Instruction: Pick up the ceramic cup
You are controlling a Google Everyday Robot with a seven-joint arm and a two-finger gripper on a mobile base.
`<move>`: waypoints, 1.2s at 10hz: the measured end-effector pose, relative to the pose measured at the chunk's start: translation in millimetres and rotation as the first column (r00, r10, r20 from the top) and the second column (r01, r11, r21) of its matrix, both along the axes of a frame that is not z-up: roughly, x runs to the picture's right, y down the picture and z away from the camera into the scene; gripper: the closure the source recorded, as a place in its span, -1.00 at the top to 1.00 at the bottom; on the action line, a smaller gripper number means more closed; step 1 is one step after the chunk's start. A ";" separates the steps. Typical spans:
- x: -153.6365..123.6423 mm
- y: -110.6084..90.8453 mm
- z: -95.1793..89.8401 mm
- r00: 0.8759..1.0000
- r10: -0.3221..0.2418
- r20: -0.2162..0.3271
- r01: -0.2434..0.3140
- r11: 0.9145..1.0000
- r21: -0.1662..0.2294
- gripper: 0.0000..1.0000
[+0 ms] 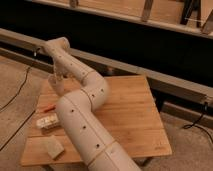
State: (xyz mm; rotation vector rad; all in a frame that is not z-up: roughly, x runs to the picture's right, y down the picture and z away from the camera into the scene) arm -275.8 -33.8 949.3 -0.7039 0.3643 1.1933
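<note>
Jaws: whether they are spread or closed cannot be told, as the end of the arm merges with a pale form beneath it. The gripper point(56, 76) hangs pointing downward over the far left corner of the tabletop point(131, 112), at the end of a forearm that descends from the arm's highest joint. Directly under the gripper is a small pale, rounded form that narrows toward its base, taken to be the ceramic cup point(56, 87). It lies at the far left edge of the wooden surface. Whether the gripper touches it, and whether it rests on the wood or is clear of it, cannot be determined. The arm point(82, 127) is cream-coloured with dark dots along its segments. It enters from the bottom edge, rises across the left half of the tabletop to a bulbous elbow near the middle, then runs up and left to the top joint above the cup. Nearer the camera than the cup, a thin red-orange item point(48, 107) lies on the wood just left of the arm. Nearer still is a pale rectangular packet point(46, 121), partly tucked against the arm's side. A beige block point(52, 146) lies at the near left corner, apart from the packet. The tabletop is light planked wood, standing on a grey floor. A dark cable point(15, 95) runs across the floor to the left. A long grey rail point(165, 82) runs behind the table, with dark panelling above it.
</note>
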 end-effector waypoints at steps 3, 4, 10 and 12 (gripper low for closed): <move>-10.6 6.4 6.6 0.999 -0.034 0.032 0.033 0.999 0.011 -0.29; -10.4 3.5 5.7 0.999 -0.042 0.026 0.042 0.999 0.020 -0.46; -7.6 -67.8 -80.8 0.997 0.021 0.079 -0.025 0.999 0.044 -1.00; 13.1 -90.5 -115.7 0.992 0.058 0.110 -0.061 0.998 0.027 -1.00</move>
